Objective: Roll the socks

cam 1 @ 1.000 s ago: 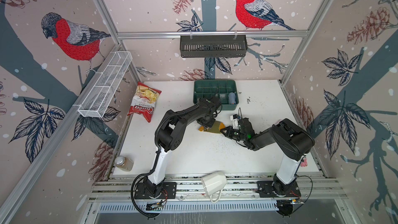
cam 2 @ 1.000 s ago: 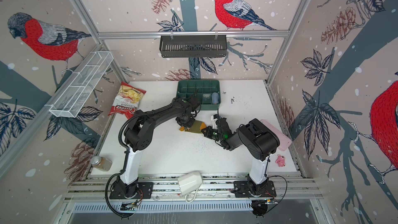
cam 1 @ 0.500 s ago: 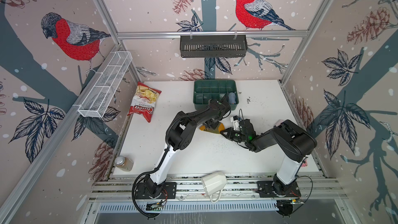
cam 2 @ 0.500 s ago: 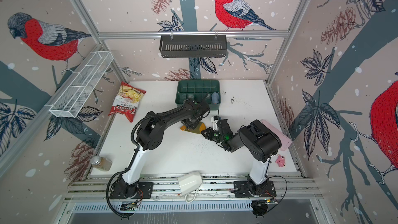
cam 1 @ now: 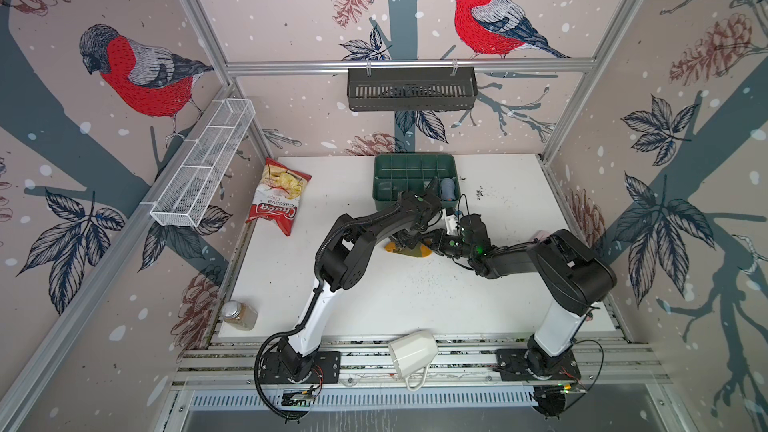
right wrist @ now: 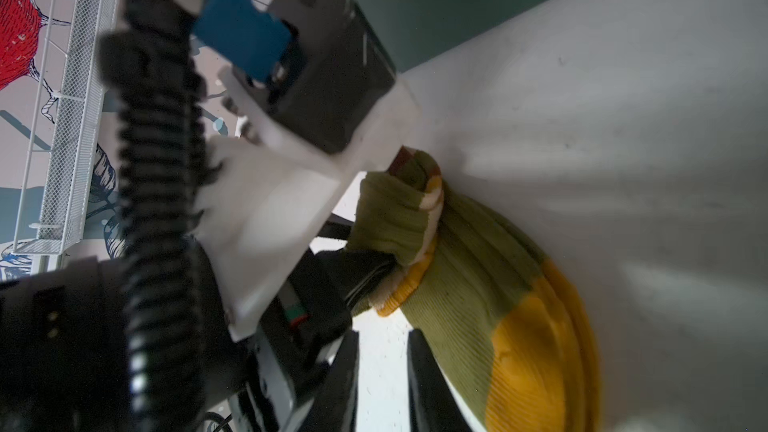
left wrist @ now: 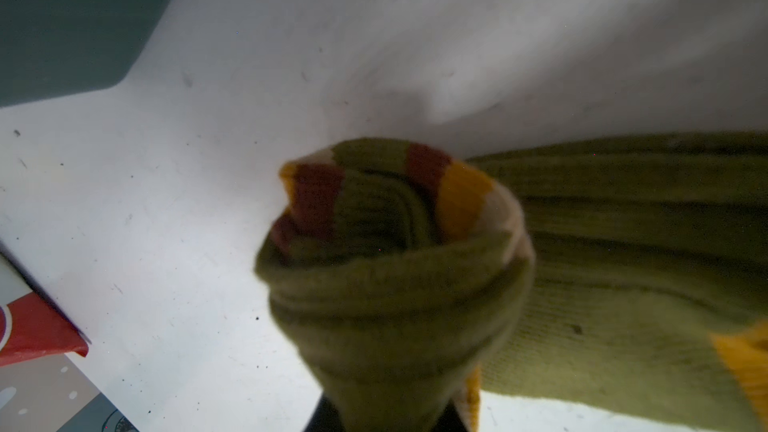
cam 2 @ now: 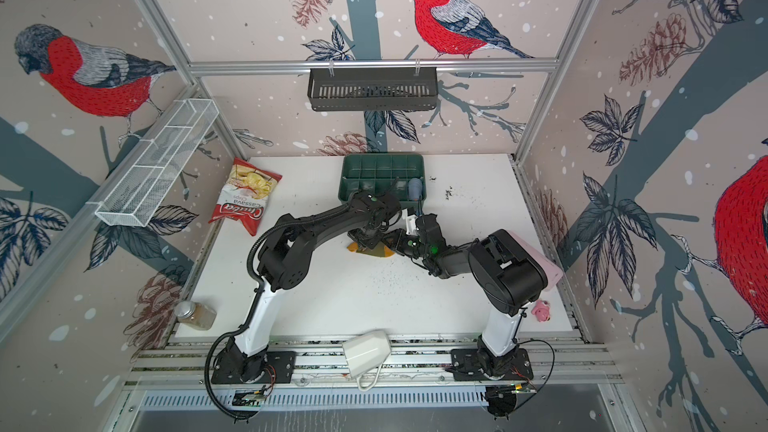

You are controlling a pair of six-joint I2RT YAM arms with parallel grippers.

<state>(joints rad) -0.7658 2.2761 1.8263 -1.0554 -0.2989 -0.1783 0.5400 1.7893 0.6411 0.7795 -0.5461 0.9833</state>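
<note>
The olive-green socks (cam 1: pixel 411 252) lie mid-table, orange ends showing in both top views (cam 2: pixel 376 252). In the left wrist view the striped cuff end is wound into a roll (left wrist: pixel 395 251), and my left gripper (left wrist: pixel 390 417) is shut on it, its fingers mostly hidden by the fabric. In a top view this gripper (cam 1: pixel 409 238) sits on the socks. My right gripper (right wrist: pixel 384 376) is open right next to the socks' orange heel (right wrist: pixel 536 351), with only bare table between its fingers. It is also seen in a top view (cam 1: pixel 434 243).
Behind the grippers stands a green compartment tray (cam 1: pixel 415 166) holding a small blue-grey sock roll (cam 1: pixel 448 189). A chips bag (cam 1: pixel 276 197) lies at the back left, a jar (cam 1: pixel 239 315) at the front left, a white mug (cam 1: pixel 413 353) on the front rail, and a pink toy (cam 2: pixel 542 311) at the front right.
My right gripper's jaws have parted beside the socks. The left arm's elbow has swung while its gripper stays on the rolled cuff.
</note>
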